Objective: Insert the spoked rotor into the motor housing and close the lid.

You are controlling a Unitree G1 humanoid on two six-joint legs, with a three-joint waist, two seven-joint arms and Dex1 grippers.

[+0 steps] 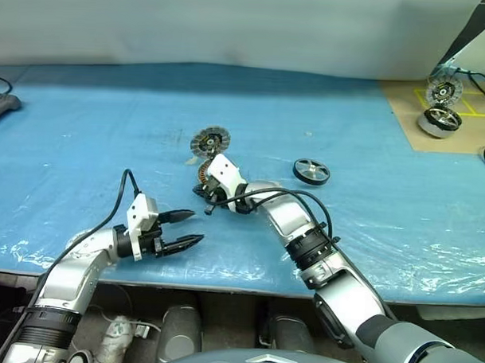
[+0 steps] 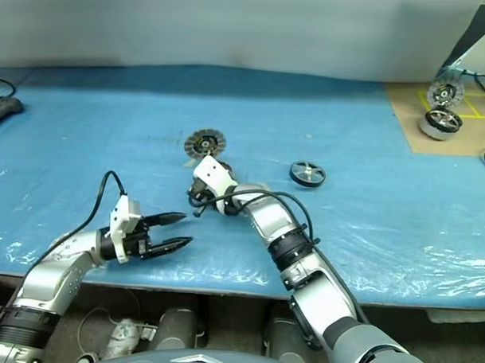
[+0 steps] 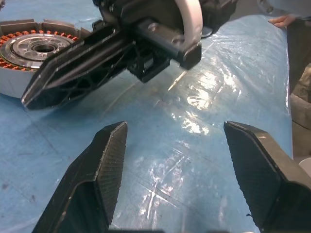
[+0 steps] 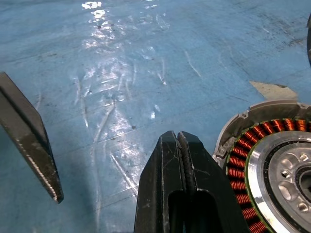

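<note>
Copper-wound motor housing (image 4: pixel 272 170) is lying on the blue table cover (image 1: pixel 84 144), partly hidden behind the right gripper (image 4: pixel 181 145), whose fingers are pressing together with nothing between them, just beside the housing's rim. Behind it, the ribbed silver lid (image 1: pixel 210 140) is sitting on the cover. Off to the right, well apart, the black spoked rotor (image 1: pixel 311 170) is lying flat. Nearer the table's front edge, the left gripper (image 1: pixel 183 230) is hovering with fingers spread, holding nothing.

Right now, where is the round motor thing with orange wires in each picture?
Left eye: motor housing, mid-table, just nearer than the lid.
Right eye: same spot.
Left wrist: behind the shut right claw.
Right wrist: beside that claw's closed fingers.
Shared landmark: the right claw.
</note>
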